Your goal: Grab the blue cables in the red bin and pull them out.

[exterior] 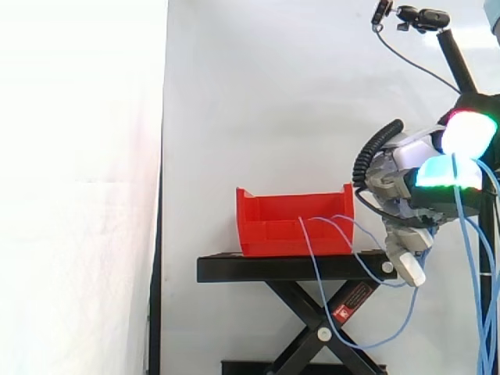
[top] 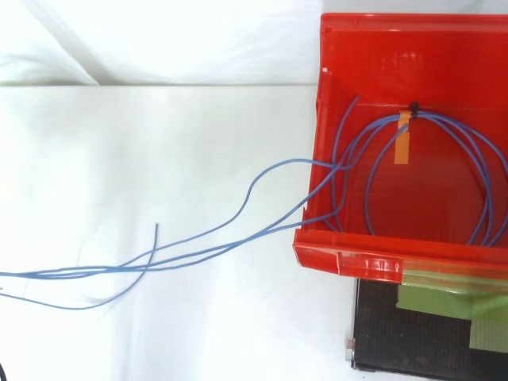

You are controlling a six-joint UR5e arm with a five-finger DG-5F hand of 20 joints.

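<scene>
A red bin (exterior: pixel 275 209) stands on a black scissor stand (exterior: pixel 289 268). Blue cables (exterior: pixel 321 235) come out over its right rim and sag in loops beside the stand. My hand (exterior: pixel 406 183) hovers to the right of the bin, above the stand's level. Its fingers are curled with pale tips (exterior: pixel 449 173), and cable strands run between them and hang down at the far right. In the top view the blue cables (top: pixel 238 214) lie coiled in the red bin (top: pixel 381 48), bound with a black tie and orange tape (top: pixel 403 141). Several strands trail left across the white surface.
A white curtain backs the scene. A camera (exterior: pixel 422 16) on a black pole stands at the upper right, behind my hand. Beside the bin, the black stand top (top: pixel 421 349) carries green strips (top: pixel 452 302).
</scene>
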